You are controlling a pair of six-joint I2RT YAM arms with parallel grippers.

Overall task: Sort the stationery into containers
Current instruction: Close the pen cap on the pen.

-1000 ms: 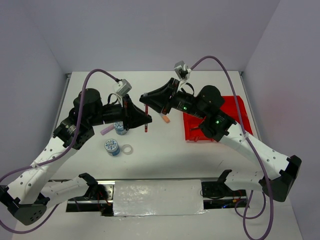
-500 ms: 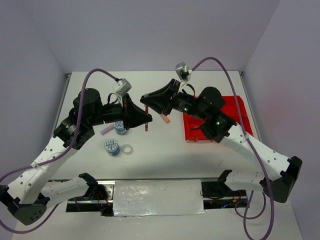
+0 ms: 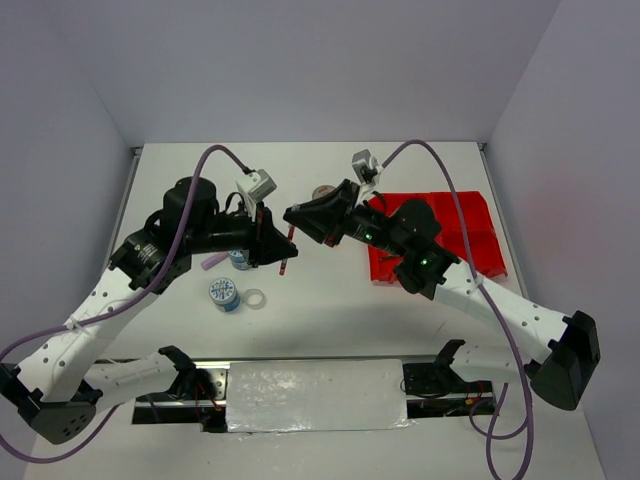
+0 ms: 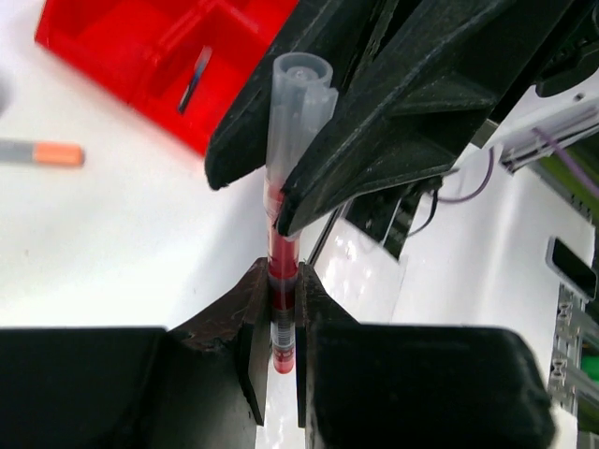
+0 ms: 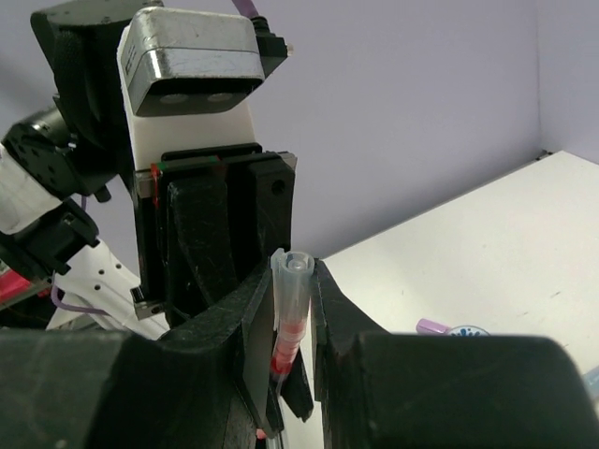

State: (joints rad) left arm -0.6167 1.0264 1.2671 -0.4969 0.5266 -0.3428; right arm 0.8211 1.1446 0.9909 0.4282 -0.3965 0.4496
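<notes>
Jaws of left gripper (image 4: 284, 281) and right gripper (image 5: 292, 281) both clamped the red pen (image 4: 284, 245), seemingly a mid-air handover, left of the tray (image 3: 475, 225).

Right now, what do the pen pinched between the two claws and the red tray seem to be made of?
The red pen looks like clear plastic: red ink shows through the barrel, and its cap is frosted and see-through. The red tray seems to be moulded plastic with a glossy finish, judging by the bright highlights on its thin divider walls, though a coated material can't be ruled out.
</notes>
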